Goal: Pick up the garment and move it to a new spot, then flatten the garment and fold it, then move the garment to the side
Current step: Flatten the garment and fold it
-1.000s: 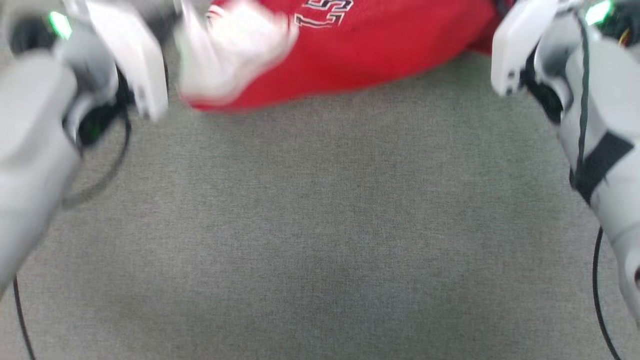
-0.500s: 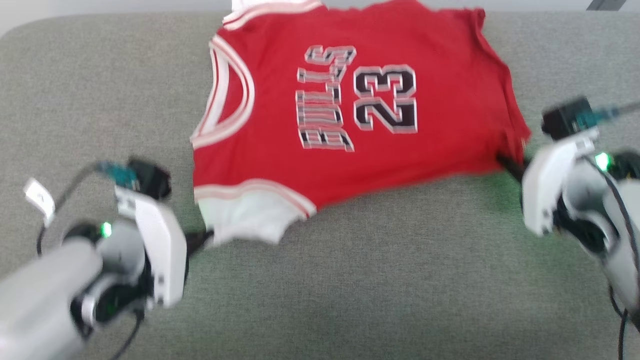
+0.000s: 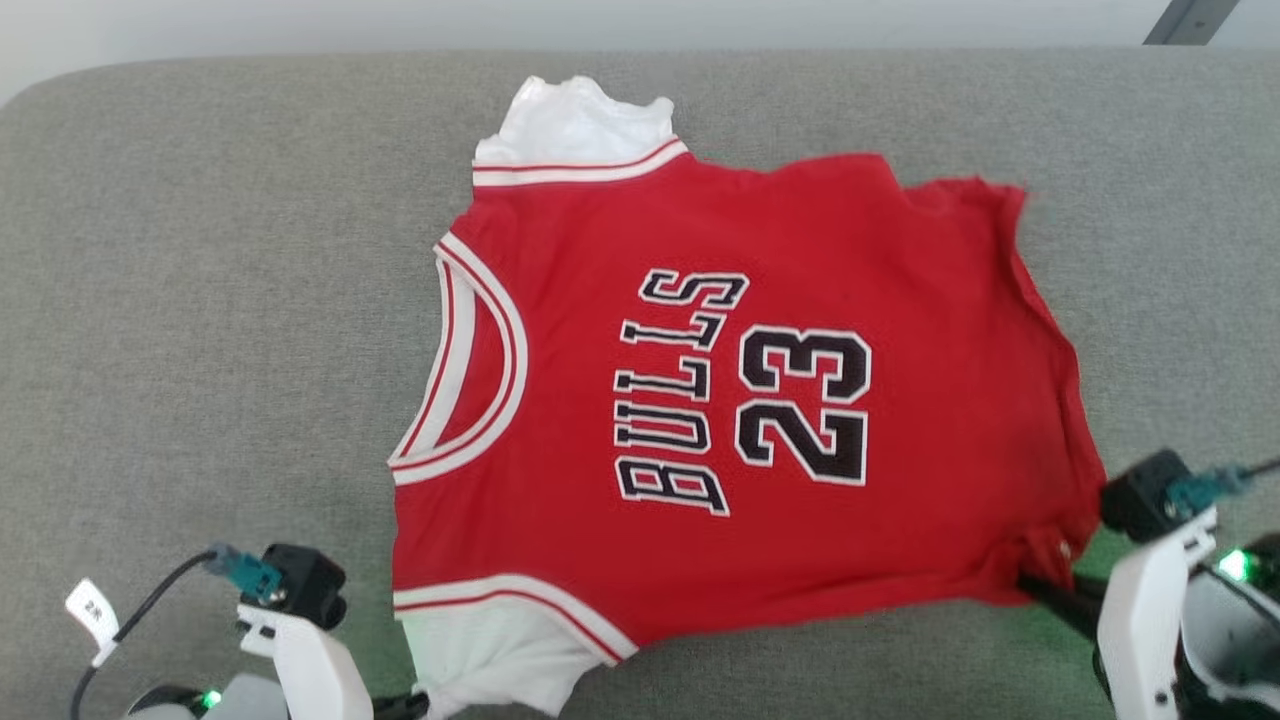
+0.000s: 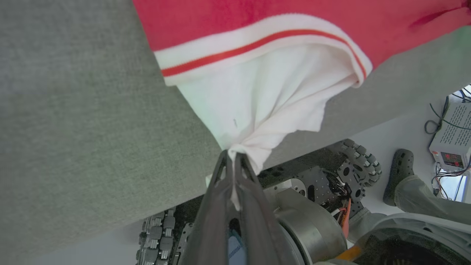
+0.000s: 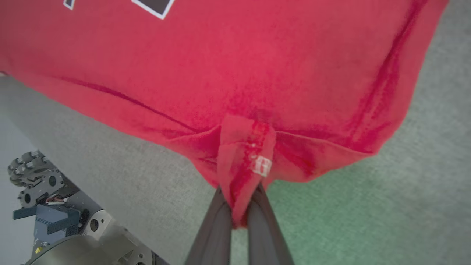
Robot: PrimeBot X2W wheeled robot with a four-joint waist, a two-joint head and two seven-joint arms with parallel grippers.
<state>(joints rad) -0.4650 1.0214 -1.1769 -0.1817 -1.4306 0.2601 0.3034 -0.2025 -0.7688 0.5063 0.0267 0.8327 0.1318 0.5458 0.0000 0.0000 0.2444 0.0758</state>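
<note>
The left gripper [image 4: 232, 157] has its two dark fingers pressed together on a bunched corner of the near white sleeve [image 4: 265, 95]. The cloth gathers into a tight fan where it enters the jaws, and a little of it pokes out below them. The right gripper [image 5: 239, 193] is likewise clamped, its fingers pinching a fold of the red bottom hem [image 5: 244, 147]. A small white label [image 5: 262, 165] sits just beside that fold. Creases run out from this pinch along the shirt's near edge.

Between the two grips the garment [image 3: 700, 400] lies spread face up on a grey fabric surface [image 3: 200, 300]. Its neck opening [image 3: 470, 370], trimmed in red and white stripes, points toward the robot's left. Its bottom hem points toward the robot's right. The dark "BULLS" lettering [image 3: 670, 390] and the number 23 [image 3: 805, 400] read sideways from the head view. The far white sleeve [image 3: 575, 125] lies crumpled near the back edge of the surface. The held sleeve and hem corner are at the near edge, the side closest to the robot. The red body looks mostly smooth, with a wavy edge along the hem.

Below the surface's near edge, the left wrist view shows the robot's base with a roller wheel [image 4: 355, 165]. A person's shoe [image 4: 399, 173] stands on the pale floor. Beside it is a small box with a red display and cables [image 4: 450, 141].
</note>
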